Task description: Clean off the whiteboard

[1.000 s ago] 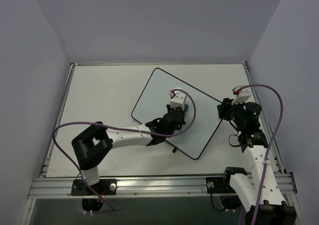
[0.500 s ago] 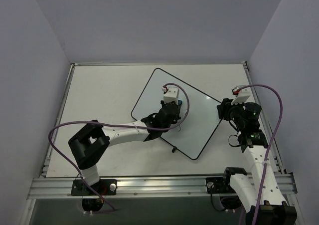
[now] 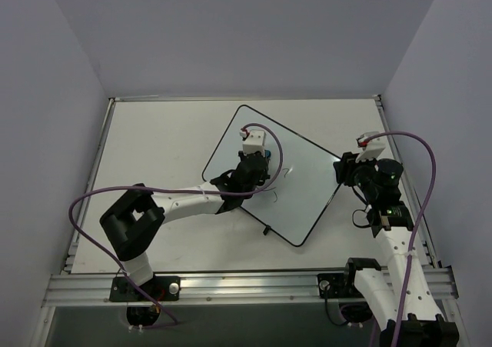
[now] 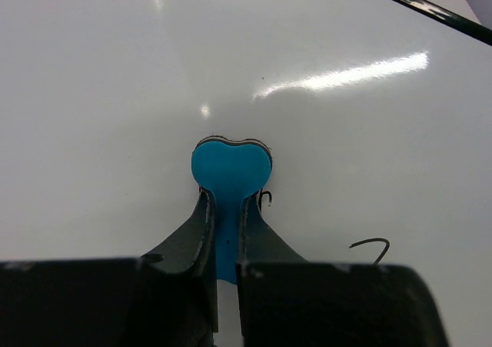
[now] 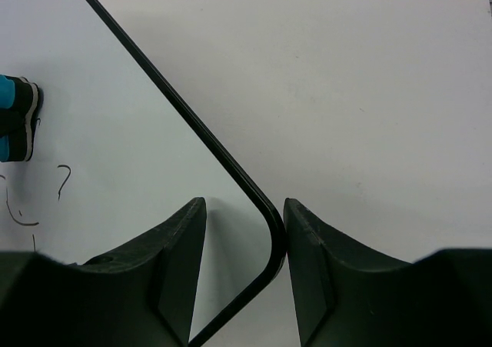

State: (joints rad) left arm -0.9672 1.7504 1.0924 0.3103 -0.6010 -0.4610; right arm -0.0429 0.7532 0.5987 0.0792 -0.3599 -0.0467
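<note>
The whiteboard (image 3: 307,189) lies tilted like a diamond on the table. A blue eraser (image 4: 231,168) rests flat on its glossy surface (image 4: 115,70), and my left gripper (image 4: 224,199) is shut on it; in the top view that gripper (image 3: 263,159) sits over the board's upper left part. Thin black pen strokes (image 4: 370,244) remain just right of the eraser and show as faint marks (image 3: 286,171) from above. My right gripper (image 5: 244,208) stands open astride the board's right corner (image 5: 270,231), one finger (image 5: 307,247) against the black rim, the other over the white face.
The grey table (image 3: 154,155) surrounds the board, with pale walls on three sides. A small black foot (image 3: 268,229) sticks out at the board's near edge. The left arm's purple cable (image 3: 115,193) loops over the table's left half.
My left gripper has slid the eraser up and to the left across the board, leaving pen strokes showing to its right. The right arm and the board have stayed put.
</note>
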